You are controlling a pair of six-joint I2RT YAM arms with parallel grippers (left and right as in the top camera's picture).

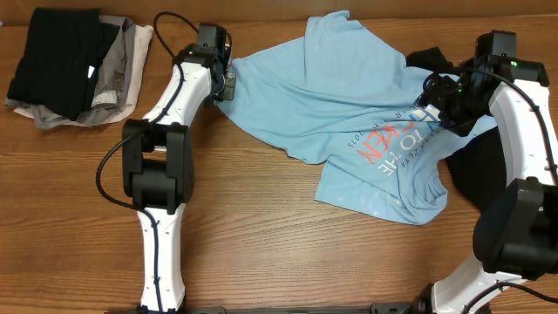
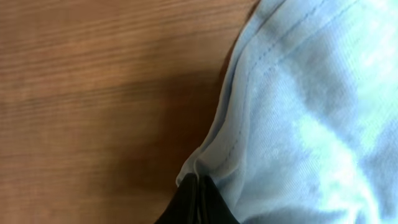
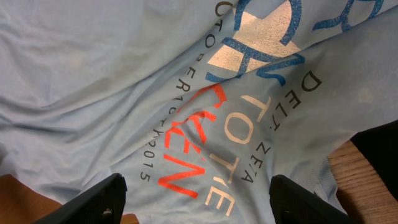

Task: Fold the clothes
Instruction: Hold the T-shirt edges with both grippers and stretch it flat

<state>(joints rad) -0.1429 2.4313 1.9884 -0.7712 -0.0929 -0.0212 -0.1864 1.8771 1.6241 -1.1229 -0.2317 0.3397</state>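
Okay, left gripper [image 1: 228, 85] first: on the left wrist view its fingertips [image 2: 198, 200] are pressed tight together with the stitched hem of the light blue T-shirt [image 1: 340, 96] pinched between them, right at the cloth's left edge, bare table [image 1: 261, 227] to the left of it. I've got a firm bite on that hem. The shirt lies rumpled across the far middle and right of the table, print side up, with the red and white lettering [image 1: 388, 144] towards its near right end. Over to the right gripper [image 1: 438, 103]: it's above the printed area, and in the right wrist view both fingers [image 3: 102, 200] stand wide apart with the lettering plain between them. Nothing gripped there, and I can't tell whether the tips touch the cloth. A black garment [image 1: 471, 170] shows at the right, beside and partly under the shirt and below the right arm. At the far left corner sits a stack of clothes [image 1: 78, 70], a black piece on top of grey and beige ones.
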